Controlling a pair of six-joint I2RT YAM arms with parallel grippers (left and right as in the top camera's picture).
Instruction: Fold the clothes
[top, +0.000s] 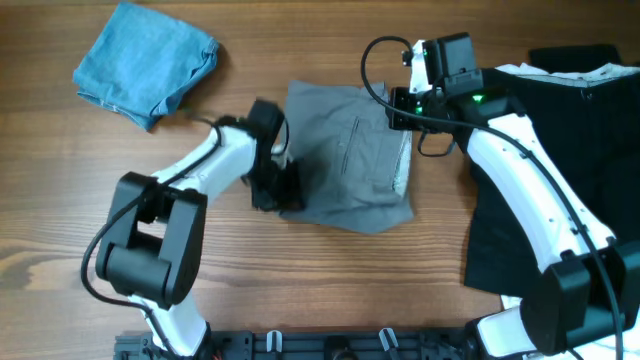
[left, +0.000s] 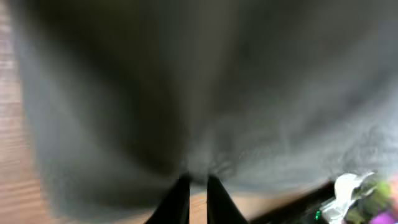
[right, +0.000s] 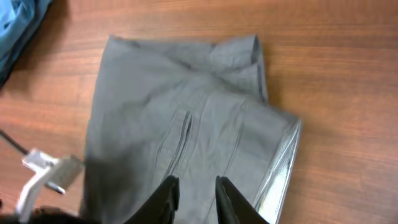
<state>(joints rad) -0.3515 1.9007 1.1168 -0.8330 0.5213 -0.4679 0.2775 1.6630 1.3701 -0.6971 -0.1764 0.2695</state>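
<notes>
**Overhead.** Grey cotton shorts (top: 350, 160), part-folded with pale lining exposed along the right edge, are seen mid-table on the brown wooden tabletop (top: 300, 290). The left gripper (top: 282, 192) is set at the left edge of the shorts and the right gripper (top: 398, 112) at their upper right corner. A crumpled light-blue garment (top: 145, 62) is noted well apart at upper left. Large black garments (top: 560, 170) are spread at right, beneath the right arm.

**Left wrist.** The view is blurred. Grey fabric fills the frame and is gathered into the nearly closed fingers (left: 177, 202), so a pinch on the shorts' edge is judged.
- Risk: only one layer may be caught, so the existing fold would be pulled open on lifting.
- Risk: so shallow a pinch may be lost mid-carry.

**Right wrist.** The fingers (right: 166, 196) are held narrowly apart over the shorts, and nothing is gripped. Contact with the cloth cannot be told.
- Risk: if the left edge is carried across while this end is unpinned, the whole garment may be dragged over the wood rather than folded.
- Risk: the loose lined flap may be skewed.
- Risk: the black garments could be snagged by a sweep of the right arm.
</notes>
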